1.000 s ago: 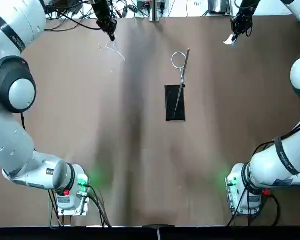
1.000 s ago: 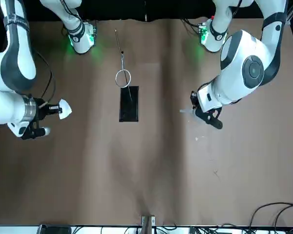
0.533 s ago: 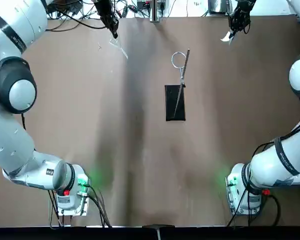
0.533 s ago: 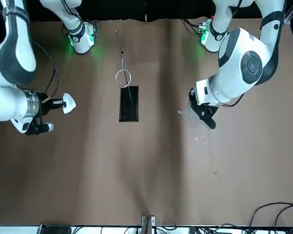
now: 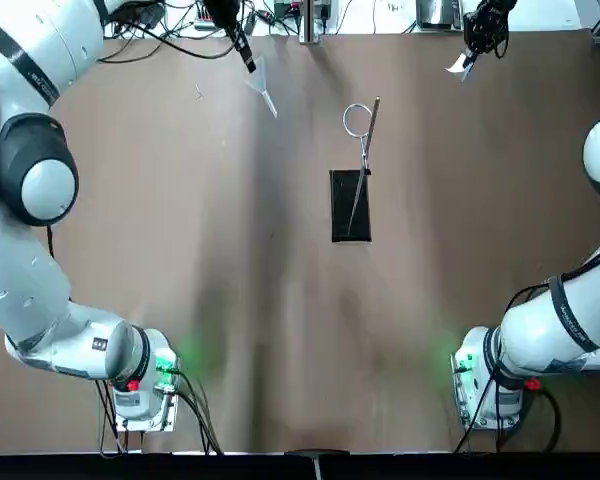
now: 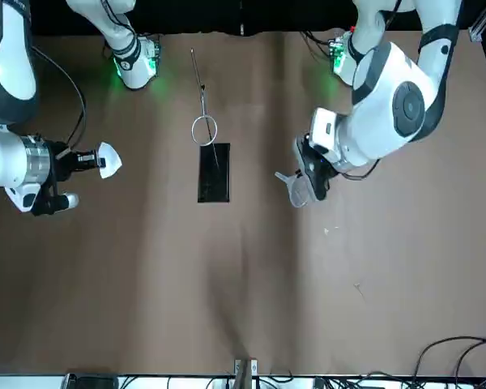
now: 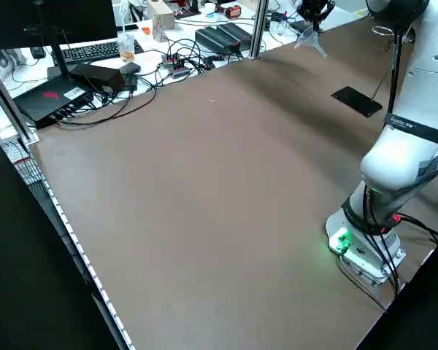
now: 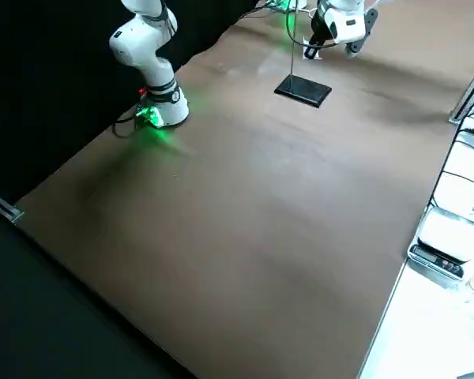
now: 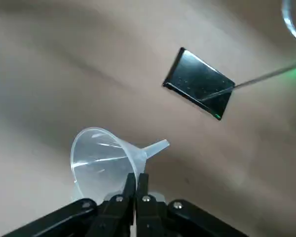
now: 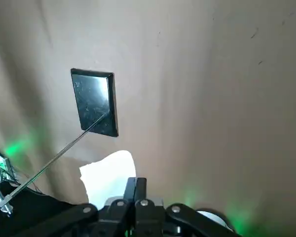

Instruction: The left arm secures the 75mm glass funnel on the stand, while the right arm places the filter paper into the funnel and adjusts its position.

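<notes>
1. Top view: the stand [image 5: 350, 205] sits mid-table, its ring empty.
2. The left gripper [image 9: 136, 183], fingers pinched on the glass funnel [image 9: 101, 158], carries it aloft; next, seat its stem through the ring.
3. The right gripper [image 10: 136, 187] clamps the filter paper [image 10: 108, 175], waiting aside.

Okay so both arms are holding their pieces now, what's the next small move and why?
Probably the left gripper, shut on the glass funnel, should carry it over the stand and line its stem up above the ring. The ring is empty, and the right gripper holds the filter paper off to the side, which needs the funnel seated first.
</notes>
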Action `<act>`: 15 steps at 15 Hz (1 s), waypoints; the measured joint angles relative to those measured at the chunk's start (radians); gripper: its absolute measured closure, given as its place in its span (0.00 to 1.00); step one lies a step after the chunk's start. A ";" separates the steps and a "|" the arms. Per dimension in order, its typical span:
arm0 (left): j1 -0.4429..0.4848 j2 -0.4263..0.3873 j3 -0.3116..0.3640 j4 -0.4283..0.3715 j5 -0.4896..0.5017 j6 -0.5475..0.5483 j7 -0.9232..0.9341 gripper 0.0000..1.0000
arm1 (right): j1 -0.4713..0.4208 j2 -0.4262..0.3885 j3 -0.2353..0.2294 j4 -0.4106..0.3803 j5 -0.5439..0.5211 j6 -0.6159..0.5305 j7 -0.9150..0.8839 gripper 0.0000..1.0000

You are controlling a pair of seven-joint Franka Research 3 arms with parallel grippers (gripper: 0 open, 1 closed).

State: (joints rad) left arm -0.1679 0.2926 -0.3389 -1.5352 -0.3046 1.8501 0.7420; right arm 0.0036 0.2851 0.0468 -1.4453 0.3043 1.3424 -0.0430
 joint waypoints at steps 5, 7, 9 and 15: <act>0.005 0.000 -0.113 0.009 0.000 0.074 0.255 0.97 | -0.021 0.000 -0.003 0.001 0.000 0.000 -0.034 0.99; 0.003 -0.005 -0.164 0.018 0.000 0.093 0.314 0.97 | -0.026 0.000 -0.003 0.001 0.000 -0.001 -0.038 0.99; -0.002 -0.023 -0.195 0.025 0.002 0.107 0.378 0.97 | -0.031 -0.002 -0.004 0.002 0.000 -0.003 -0.050 0.99; -0.012 -0.056 -0.273 0.038 0.040 0.177 0.502 0.97 | -0.046 -0.013 -0.005 0.003 0.001 -0.030 -0.079 0.99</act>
State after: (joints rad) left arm -0.1795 0.2369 -0.6124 -1.4967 -0.2647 2.0267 1.2443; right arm -0.0420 0.2718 0.0420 -1.4425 0.3049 1.3127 -0.1223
